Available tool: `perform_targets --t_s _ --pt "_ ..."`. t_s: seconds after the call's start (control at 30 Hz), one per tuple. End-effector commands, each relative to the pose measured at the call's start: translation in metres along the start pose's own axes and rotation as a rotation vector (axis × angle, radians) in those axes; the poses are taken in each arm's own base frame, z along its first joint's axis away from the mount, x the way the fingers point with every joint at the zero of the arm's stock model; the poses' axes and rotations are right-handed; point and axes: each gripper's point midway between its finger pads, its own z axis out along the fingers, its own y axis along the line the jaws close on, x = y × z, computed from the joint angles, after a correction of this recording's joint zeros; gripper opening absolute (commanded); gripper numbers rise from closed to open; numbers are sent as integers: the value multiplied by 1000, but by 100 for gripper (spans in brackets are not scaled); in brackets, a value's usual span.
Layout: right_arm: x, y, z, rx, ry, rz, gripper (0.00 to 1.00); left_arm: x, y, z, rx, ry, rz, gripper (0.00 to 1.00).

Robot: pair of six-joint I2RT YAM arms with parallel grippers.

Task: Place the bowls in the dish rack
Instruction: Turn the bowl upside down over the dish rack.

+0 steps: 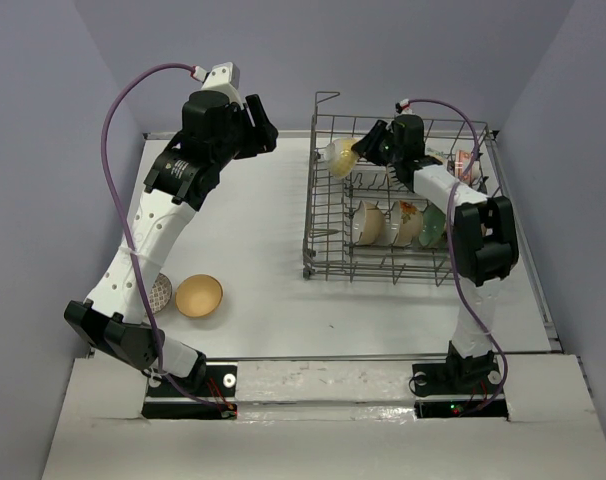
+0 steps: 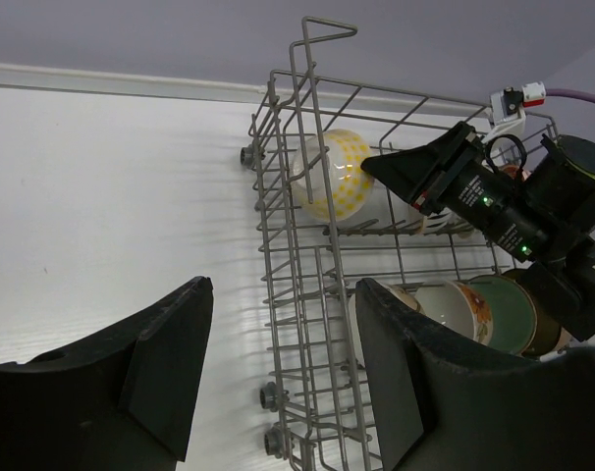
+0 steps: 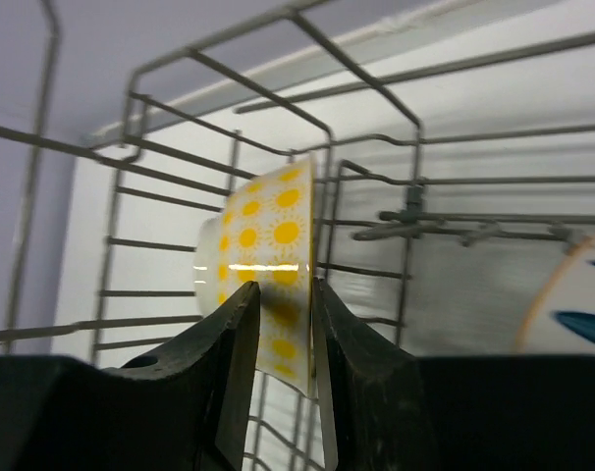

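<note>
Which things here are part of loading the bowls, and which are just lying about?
Job in hand: dish rack; yellow-dotted bowl in its far corner; racked bowls; tan bowl and patterned bowl on the table.
Just there: table; purple walls.

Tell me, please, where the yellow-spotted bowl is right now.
In the top view, the yellow-spotted bowl stands on edge in the far left corner of the dish rack, its wall between the fingers of the right gripper, beyond the row of bowls.
</note>
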Motion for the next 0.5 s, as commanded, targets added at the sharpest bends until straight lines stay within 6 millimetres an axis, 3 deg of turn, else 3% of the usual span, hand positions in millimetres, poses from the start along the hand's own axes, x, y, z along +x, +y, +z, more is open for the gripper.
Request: perform_targets --t_s 0.0,0.3,0.47 --pt "2 -60 -7 208 33 -65 33 -18 -8 -9 35 -64 -9 69" --pt "2 -59 -6 204 44 -85 33 -15 -8 -7 38 -58 -11 69" --pt "-9 -49 -12 190 27 -102 34 -15 -4 -9 22 -60 -7 69"
